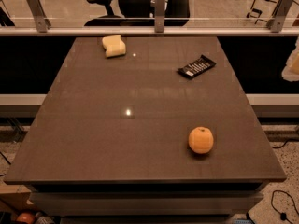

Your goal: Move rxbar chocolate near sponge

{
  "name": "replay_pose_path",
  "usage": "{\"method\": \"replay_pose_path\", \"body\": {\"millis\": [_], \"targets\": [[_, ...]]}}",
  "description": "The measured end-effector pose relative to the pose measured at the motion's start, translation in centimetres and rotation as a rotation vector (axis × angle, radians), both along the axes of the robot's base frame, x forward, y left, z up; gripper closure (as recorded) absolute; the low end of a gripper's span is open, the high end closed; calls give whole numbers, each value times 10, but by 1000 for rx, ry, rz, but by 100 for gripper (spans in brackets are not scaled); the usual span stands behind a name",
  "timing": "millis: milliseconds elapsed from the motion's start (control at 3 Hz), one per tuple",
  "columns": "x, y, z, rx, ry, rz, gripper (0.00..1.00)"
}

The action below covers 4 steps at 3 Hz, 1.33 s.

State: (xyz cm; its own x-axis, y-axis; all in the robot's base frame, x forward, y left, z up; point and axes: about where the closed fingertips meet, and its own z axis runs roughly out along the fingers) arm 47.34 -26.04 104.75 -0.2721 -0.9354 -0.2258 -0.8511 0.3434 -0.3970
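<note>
The rxbar chocolate (196,66) is a flat black wrapper with white lettering, lying at an angle on the far right part of the dark table (93,125). The sponge (114,46) is a pale yellow block near the table's far edge, left of centre. The two are well apart. Only a pale piece of my arm (292,64) shows at the right edge of the view, off the table to the right of the bar. My gripper itself is out of view.
A round orange fruit (201,140) sits on the near right part of the table. A glass railing with metal posts (160,6) runs behind the far edge, with an office chair (105,6) beyond it. Cables lie on the floor at lower right.
</note>
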Motion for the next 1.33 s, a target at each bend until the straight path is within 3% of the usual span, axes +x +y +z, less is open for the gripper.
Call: {"method": "replay_pose_path", "body": {"millis": [333, 667, 1000, 1333], "targets": [[8, -2, 11, -5, -13, 79, 0], [26, 5, 20, -31, -15, 253, 0], [56, 13, 28, -102, -37, 396, 0], [63, 16, 36, -108, -83, 411, 0]]}}
